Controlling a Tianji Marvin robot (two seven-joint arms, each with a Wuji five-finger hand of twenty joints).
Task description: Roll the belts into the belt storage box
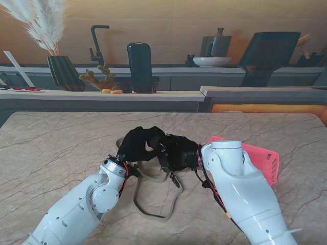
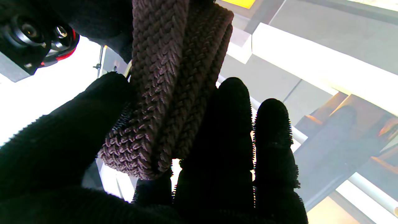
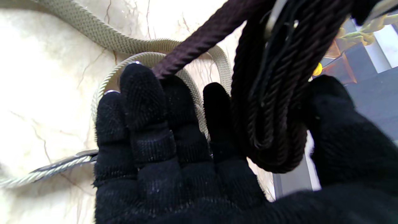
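Note:
Both black-gloved hands meet over the middle of the table, my left hand (image 1: 137,143) and my right hand (image 1: 179,152) closed on the same dark braided belt (image 1: 164,157). In the left wrist view its coiled turns (image 2: 168,93) sit between thumb and fingers. The right wrist view shows the dark coil (image 3: 273,102) held between thumb and fingers, with one strand running off across the fingertips. A beige woven belt (image 1: 156,204) lies loose on the marble nearer to me, also seen as a beige belt (image 3: 124,46) under the right hand. The pink storage box (image 1: 263,158) stands behind my right forearm.
The marble table (image 1: 61,148) stretches wide to the left and right. Beyond its far edge runs a counter with a vase of pampas grass (image 1: 64,71), a dark canister (image 1: 139,66) and a bowl (image 1: 212,61).

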